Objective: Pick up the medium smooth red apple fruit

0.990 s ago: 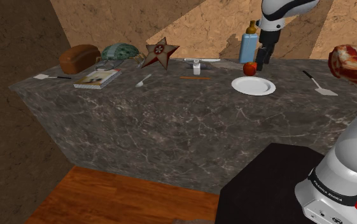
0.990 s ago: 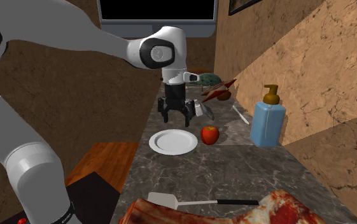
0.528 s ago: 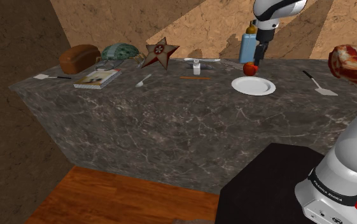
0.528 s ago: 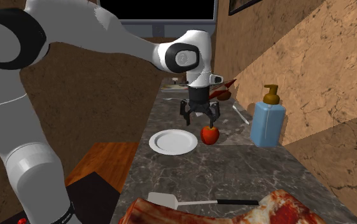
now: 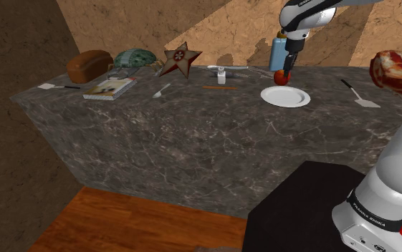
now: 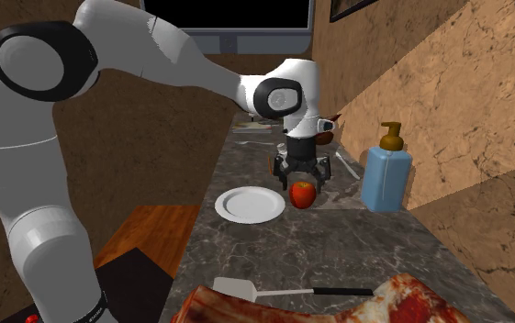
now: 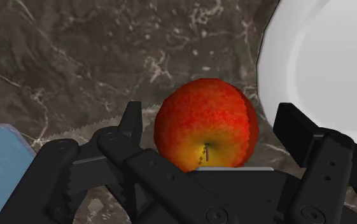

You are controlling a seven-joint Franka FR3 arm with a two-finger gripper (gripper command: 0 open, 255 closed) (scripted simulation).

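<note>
The red apple (image 5: 282,78) stands stem-up on the dark marble counter (image 5: 192,136), just beyond a white plate (image 5: 285,97). In the second exterior view the apple (image 6: 302,194) sits between the plate (image 6: 249,204) and a blue soap bottle (image 6: 386,174). My gripper (image 6: 301,182) has come down over it, open, with a finger on each side. In the wrist view the apple (image 7: 205,124) lies between the fingers (image 7: 134,124) with a narrow gap on both sides, so it is not clasped. The plate's rim (image 7: 323,63) lies just past one finger.
The soap bottle (image 5: 278,51) stands against the wall right behind the apple. A spatula (image 5: 357,93) and a slab of raw meat (image 5: 396,70) lie toward the shoulder view's right. A star ornament (image 5: 180,59), a bread loaf (image 5: 89,66) and a book (image 5: 110,88) sit further left.
The gripper has moved from above the plate across to the apple and come down, and its open fingers now straddle the fruit. The apple has not moved.
</note>
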